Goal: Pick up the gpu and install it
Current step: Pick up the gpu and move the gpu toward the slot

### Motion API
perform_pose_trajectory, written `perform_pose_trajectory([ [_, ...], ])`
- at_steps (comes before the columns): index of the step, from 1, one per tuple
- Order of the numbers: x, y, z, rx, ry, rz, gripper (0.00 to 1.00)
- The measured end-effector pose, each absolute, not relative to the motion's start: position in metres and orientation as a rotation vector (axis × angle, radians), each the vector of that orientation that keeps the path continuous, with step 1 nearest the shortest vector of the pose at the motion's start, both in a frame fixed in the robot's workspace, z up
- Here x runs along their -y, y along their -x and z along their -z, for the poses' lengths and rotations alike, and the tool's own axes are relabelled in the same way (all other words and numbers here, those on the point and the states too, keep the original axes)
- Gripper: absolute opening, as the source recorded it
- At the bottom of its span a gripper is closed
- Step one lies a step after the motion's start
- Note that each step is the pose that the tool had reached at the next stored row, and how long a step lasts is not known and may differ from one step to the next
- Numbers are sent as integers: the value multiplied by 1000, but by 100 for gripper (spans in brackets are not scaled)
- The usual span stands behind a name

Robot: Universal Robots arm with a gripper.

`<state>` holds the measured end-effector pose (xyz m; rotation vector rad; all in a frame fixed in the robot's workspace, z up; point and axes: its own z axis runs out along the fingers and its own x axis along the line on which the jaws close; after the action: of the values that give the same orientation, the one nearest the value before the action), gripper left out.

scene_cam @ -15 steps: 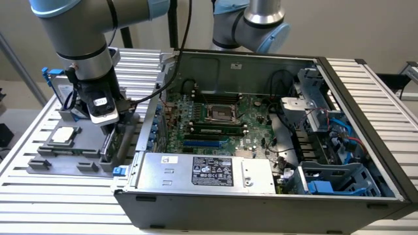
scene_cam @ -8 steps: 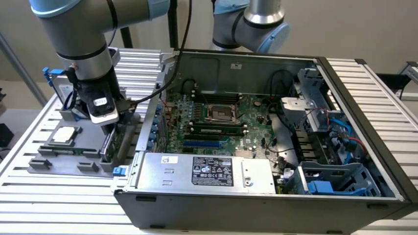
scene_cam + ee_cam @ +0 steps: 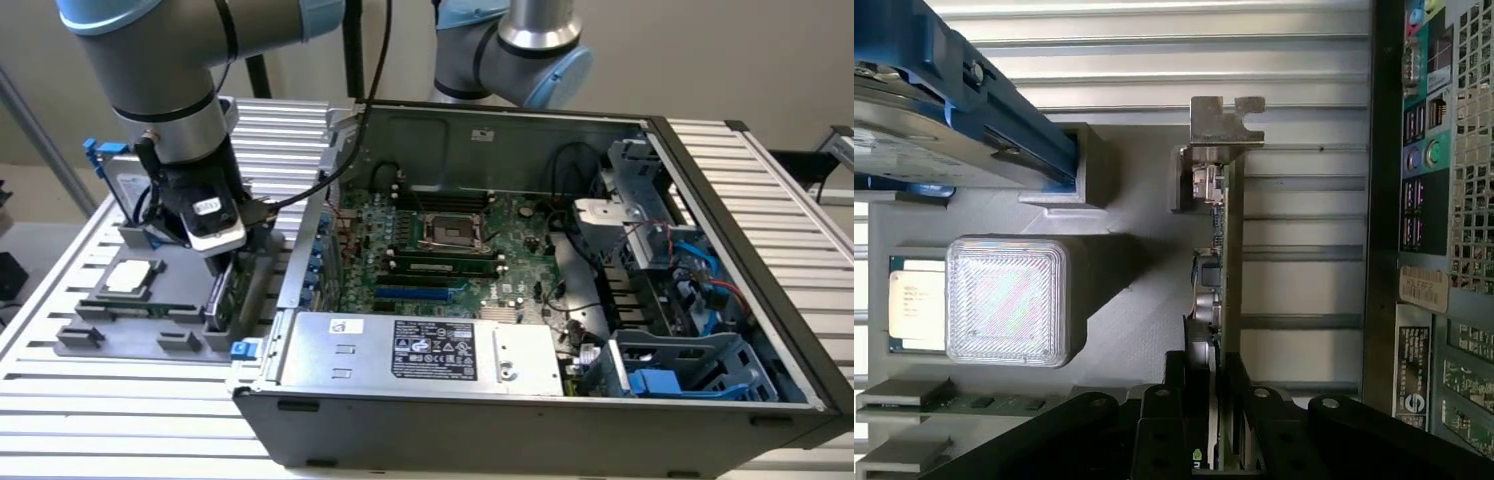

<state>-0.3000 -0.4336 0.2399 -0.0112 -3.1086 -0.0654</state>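
Observation:
The gpu [image 3: 238,296] stands on edge in a slot of the grey parts tray [image 3: 127,345], at the exterior view's left, just outside the open computer case [image 3: 747,210]. In the wrist view the gpu [image 3: 1226,230] shows edge-on, a thin dark card with its silver bracket at the far end. My gripper [image 3: 224,262] has come down over the card's top edge. The black fingers [image 3: 1176,400] press on both faces of the card, so my gripper [image 3: 1212,405] is shut on it. The card's lower edge still sits in the tray.
A processor with a metal lid [image 3: 1004,300] lies in the tray beside the card, and a hard drive with blue rails [image 3: 954,110] stands beyond it. The case's rear panel [image 3: 1444,200] runs close alongside the gpu. The motherboard [image 3: 454,240] lies open inside; a second arm [image 3: 521,50] stands behind.

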Motion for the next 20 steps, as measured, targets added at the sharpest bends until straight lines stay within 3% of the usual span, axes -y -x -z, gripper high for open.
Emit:
perform_pose_trajectory([
  [10, 434, 300, -242, 3109, 11, 65, 26],
  [20, 433, 300, -283, 3106, 11, 65, 26],
])
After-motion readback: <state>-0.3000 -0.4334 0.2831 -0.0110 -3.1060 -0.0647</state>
